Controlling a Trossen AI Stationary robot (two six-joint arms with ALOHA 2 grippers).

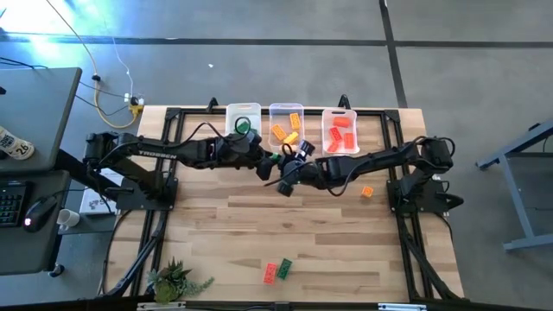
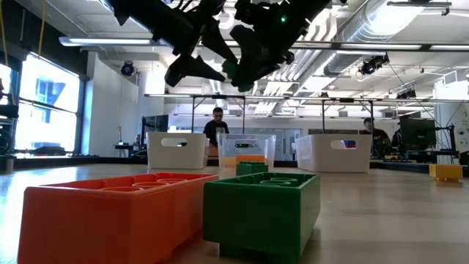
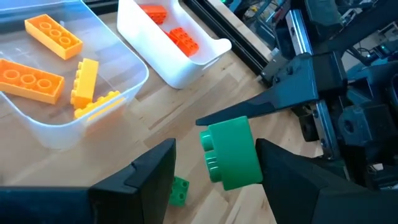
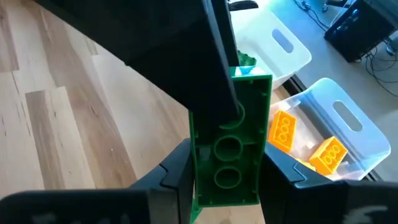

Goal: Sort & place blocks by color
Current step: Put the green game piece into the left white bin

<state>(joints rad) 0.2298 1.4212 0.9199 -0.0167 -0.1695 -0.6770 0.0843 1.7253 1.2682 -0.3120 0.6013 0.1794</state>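
Note:
Above the table's far middle my right gripper (image 4: 227,155) is shut on a green block (image 4: 229,143), in front of the bins. My left gripper (image 3: 216,148) is open with that same green block (image 3: 233,152) between its fingers. Wood shows between the block and one finger, and the other finger (image 3: 292,174) stands close against it. From above, the two grippers (image 1: 266,162) (image 1: 289,173) meet tip to tip. A smaller green block (image 3: 179,190) lies on the table below. My right gripper pinches the green block's two long sides (image 4: 261,149) between its two fingers, at the block's end nearer the wrist. The block sticks out ahead of the fingers with its hollow underside toward the wrist. It is lifted clear of the table. My left gripper: I cannot tell whether its finger touches the block.
Three translucent bins stand along the far edge: one with green (image 1: 244,121), one with orange blocks (image 1: 286,127), one with red blocks (image 1: 340,131). A loose orange block (image 1: 367,192) lies right of centre. A red (image 1: 270,273) and a green block (image 1: 284,267) lie near the front edge, beside a plant (image 1: 177,281).

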